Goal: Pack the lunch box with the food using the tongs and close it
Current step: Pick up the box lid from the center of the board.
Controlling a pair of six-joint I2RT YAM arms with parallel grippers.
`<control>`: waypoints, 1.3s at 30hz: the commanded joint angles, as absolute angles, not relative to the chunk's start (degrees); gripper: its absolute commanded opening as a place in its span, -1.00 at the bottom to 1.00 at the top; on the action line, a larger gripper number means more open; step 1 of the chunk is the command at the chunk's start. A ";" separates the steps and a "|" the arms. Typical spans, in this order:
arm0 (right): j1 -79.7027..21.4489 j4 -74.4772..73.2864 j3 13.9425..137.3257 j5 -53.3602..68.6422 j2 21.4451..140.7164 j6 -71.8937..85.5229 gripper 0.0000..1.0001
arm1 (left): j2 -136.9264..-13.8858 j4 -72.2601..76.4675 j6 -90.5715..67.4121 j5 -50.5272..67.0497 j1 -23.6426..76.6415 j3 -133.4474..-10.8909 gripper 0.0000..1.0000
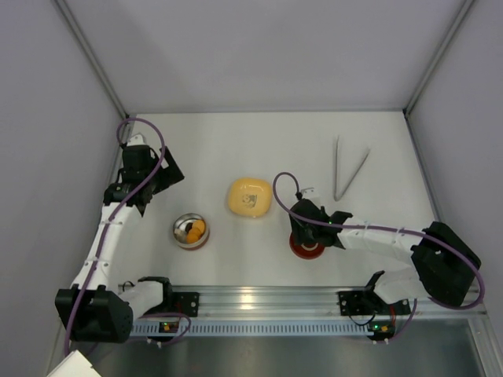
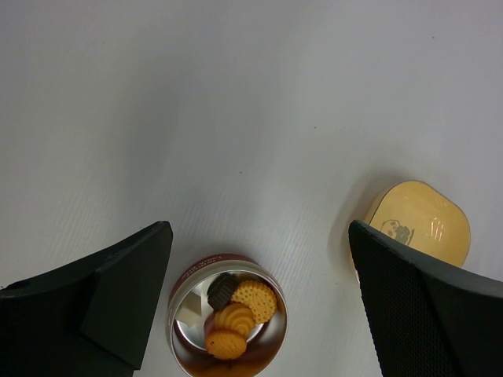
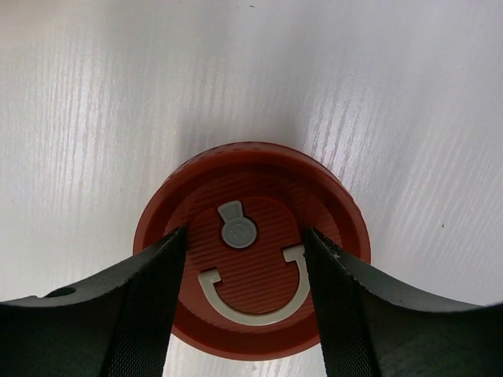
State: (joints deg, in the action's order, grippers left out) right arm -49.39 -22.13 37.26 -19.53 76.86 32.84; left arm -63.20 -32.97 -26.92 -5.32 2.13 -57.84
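Two black fingers [image 3: 149, 306] of the right gripper [image 3: 244, 236] stand part way apart over a flat red lid [image 3: 251, 259], flanking its ribbed middle and white mark; whether they actually pinch it cannot be told. That lid lies flat just to the near right of the yellow dish [image 1: 250, 196], which sits about mid-table. To the dish's near left stands the lunch box [image 2: 206, 265], uncovered, with the food [image 2: 240, 310] inside: orange biscuit rounds and a dark brown piece. The tongs [image 1: 336, 169] lie flat to the far right of the dish, well apart from it, their joined end toward the near side. Left of the dish, beyond the lunch box, hangs the left gripper [image 2: 258, 228], its jaws spread wide with nothing between them. The table [image 1: 212, 141] is white, faintly grained and slightly glossy up close. Pale grey walls [image 1: 259, 47] close it in on three sides, and a metal rail [image 1: 259, 302] carrying the arm bases runs along its near edge.
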 commanded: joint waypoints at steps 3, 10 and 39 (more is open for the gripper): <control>-49.75 -22.06 35.86 -13.89 79.45 31.55 0.27 | -63.28 -29.79 -26.54 -5.01 1.76 -57.83 0.98; -49.75 -22.50 37.35 -13.54 81.56 31.47 0.03 | -63.19 -29.79 -26.54 -5.01 1.76 -57.83 0.98; -49.75 -34.54 47.63 -18.90 73.74 32.08 -0.68 | -62.93 -29.97 -26.54 -5.36 1.76 -57.92 0.98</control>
